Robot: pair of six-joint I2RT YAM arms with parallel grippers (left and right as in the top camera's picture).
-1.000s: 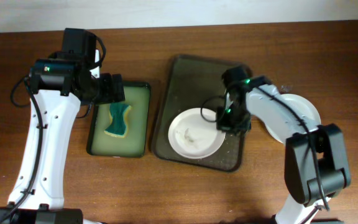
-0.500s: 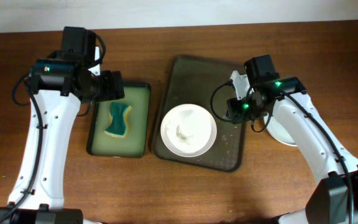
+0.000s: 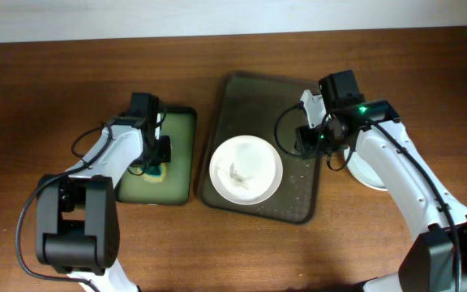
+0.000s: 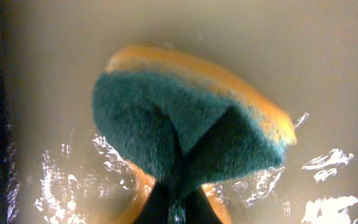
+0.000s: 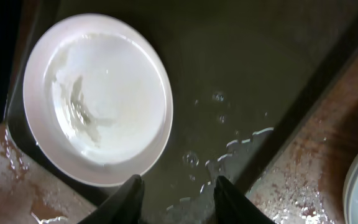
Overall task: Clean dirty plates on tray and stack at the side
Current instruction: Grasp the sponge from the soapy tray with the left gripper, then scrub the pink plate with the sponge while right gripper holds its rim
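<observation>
We saw the tray point(image 3: 258, 97) as a dark brown rectangle with rounded corners and a raised rim, its floor dull and beaded with water drops point(image 5: 219, 99). Inside it, toward its lower left corner in the overhead view, lay a plate point(image 3: 246, 168). It was round, white, shallow and glossy, with a greyish smear point(image 5: 79, 102) across its centre and a wet film around that.

The right gripper point(image 5: 179, 199) hovered over the tray's right part, just beside the plate and not touching it. Its two dark fingers stood apart with nothing between them, and only their tips showed, cut by the lower edge of the right wrist view.

To the right of the tray, on the wooden table point(image 3: 55, 97), a second plate point(image 3: 371, 177) lay largely hidden under the right arm. We could not tell whether more than one was stacked there. The table along the tray's right rim looked wet and mottled.

To the left of the tray sat a smaller green tray point(image 3: 181, 154) with a black rim, its pale floor shining with water. In it was a sponge point(image 4: 185, 130), a coarse teal scouring pad over soft yellow foam, bent into a fold. The left gripper point(image 4: 176, 202) was pinched onto it, the dark fingers meeting in the crease, though most of them fell below the edge of the left wrist view. From overhead the arm covered most of the sponge.
</observation>
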